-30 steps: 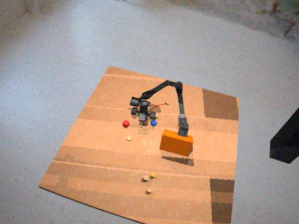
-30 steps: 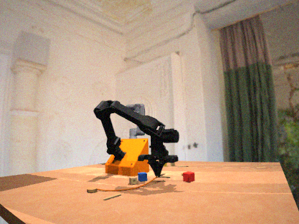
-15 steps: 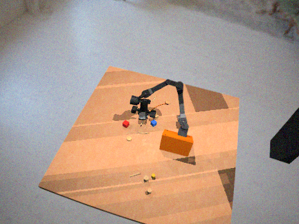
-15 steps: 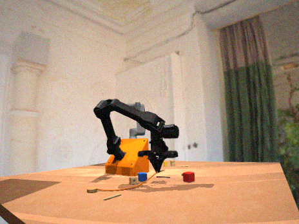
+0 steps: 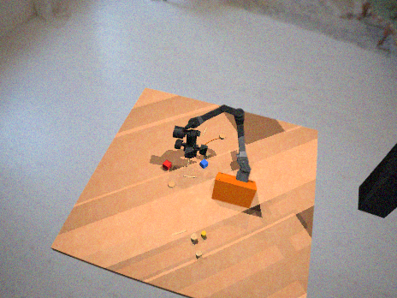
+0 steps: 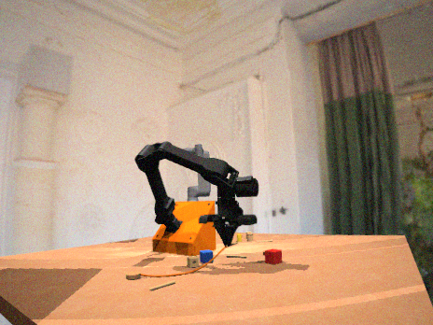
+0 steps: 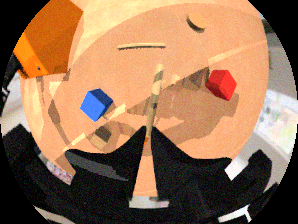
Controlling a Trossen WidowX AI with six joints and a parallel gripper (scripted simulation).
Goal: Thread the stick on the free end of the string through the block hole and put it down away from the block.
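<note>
The gripper [image 5: 189,155] [image 6: 228,245] [image 7: 148,129] is closed on the string's stick [image 5: 187,162] [image 7: 156,92], which is held near its string end and juts out beyond the fingertips in the wrist view. The fingertips are held above the table [image 5: 141,205] [image 6: 233,299] [image 7: 180,45]. From them the orange string [image 5: 211,140] [image 6: 201,269] [image 7: 146,141] is led down in a curve to the round wooden button [image 5: 222,137] [image 6: 133,276]. The wooden block [image 6: 192,261] [image 7: 101,138] is seen on the table just beside a blue cube [image 5: 204,163] [image 6: 206,256] [image 7: 96,105] (in the top view it cannot be made out clearly by the gripper); the stick is not through it. On the gripper's other side, a red cube [image 5: 167,164] [image 6: 273,256] [image 7: 221,84] is seen. A loose stick [image 5: 190,176] [image 6: 236,256] [image 7: 141,46] is seen lying beyond the held one in the wrist view, with a pale disc [image 5: 171,184] [image 7: 196,24] near it. Another thin stick [image 5: 204,131] [image 6: 162,286] is found near the button.
</note>
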